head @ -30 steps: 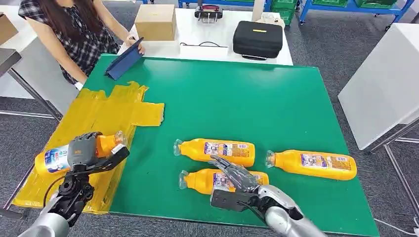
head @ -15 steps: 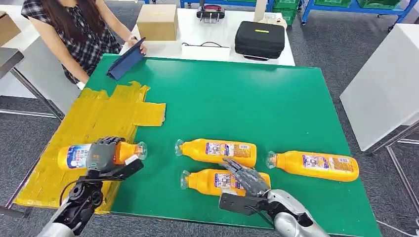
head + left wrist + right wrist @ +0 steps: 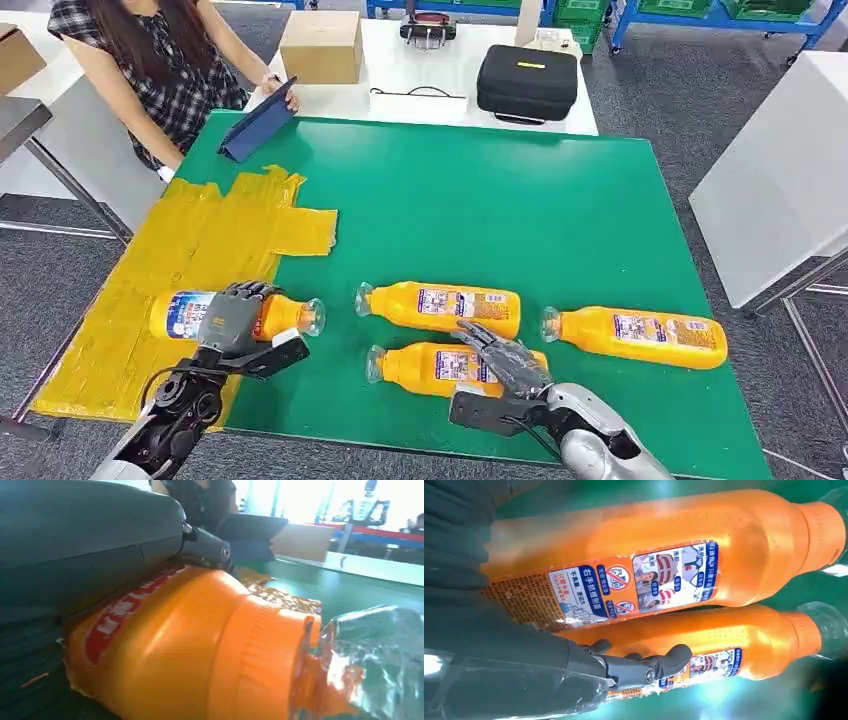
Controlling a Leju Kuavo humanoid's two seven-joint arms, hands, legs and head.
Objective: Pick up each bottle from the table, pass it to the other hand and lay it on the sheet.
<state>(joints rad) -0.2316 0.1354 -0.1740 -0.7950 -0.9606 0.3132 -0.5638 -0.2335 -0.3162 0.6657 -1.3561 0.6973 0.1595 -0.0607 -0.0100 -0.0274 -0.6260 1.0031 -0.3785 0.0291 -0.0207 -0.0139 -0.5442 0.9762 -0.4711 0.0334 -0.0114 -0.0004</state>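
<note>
My left hand (image 3: 232,316) grips an orange bottle (image 3: 283,315) around its middle and holds it level, its clear cap toward the middle of the table, over the near right edge of the yellow sheet (image 3: 190,245). In the left wrist view the bottle (image 3: 175,645) lies under my hand (image 3: 75,545). Three more orange bottles lie on the green mat: a near one (image 3: 425,367), one behind it (image 3: 440,306) and one to the right (image 3: 635,335). My right hand (image 3: 500,362) hovers with spread fingers over the near bottle's base. The right wrist view has my right hand (image 3: 524,655) beside two bottles (image 3: 664,565) (image 3: 734,645).
A person sits at the far left corner holding a dark tablet (image 3: 258,122). Behind the green table (image 3: 480,190) stand a cardboard box (image 3: 320,45) and a black case (image 3: 527,80). A white table (image 3: 780,170) is close on the right.
My left hand has carried its bottle to the right, from over the sheet's outer edge to its inner edge. My right hand has stayed over the near bottle.
</note>
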